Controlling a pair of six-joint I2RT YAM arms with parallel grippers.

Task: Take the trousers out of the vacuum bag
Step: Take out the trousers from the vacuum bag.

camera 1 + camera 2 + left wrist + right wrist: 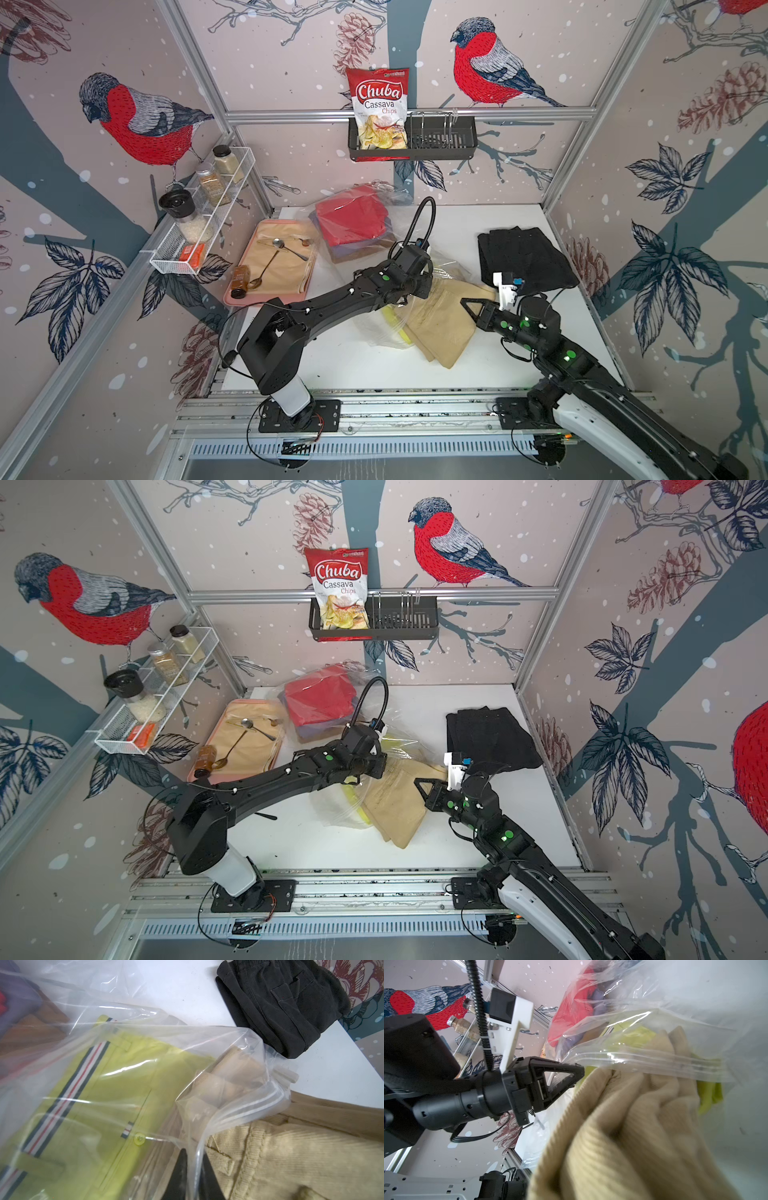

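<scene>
The clear vacuum bag (376, 332) lies across the white table, its zip-strip mouth (249, 1109) lifted. Red trousers (351, 218) top a purple and brown stack deep inside it. Yellow trousers (116, 1088) lie inside near the mouth. Tan trousers (440, 328) stick halfway out of the mouth. Black trousers (523, 257) rest outside, at the back right. My left gripper (194, 1151) is at the mouth, jaws slightly apart, with the bag's film standing between them. My right gripper (464, 302) is shut on the tan trousers (633, 1126), and bunched cloth hides its fingertips in the right wrist view.
A pink tray (232, 297) with a beige mat, spoons and a small bottle sits at the left. A wire shelf (166, 259) of spice jars hangs on the left wall. On the back wall a black basket (440, 143) holds a chips packet (378, 108).
</scene>
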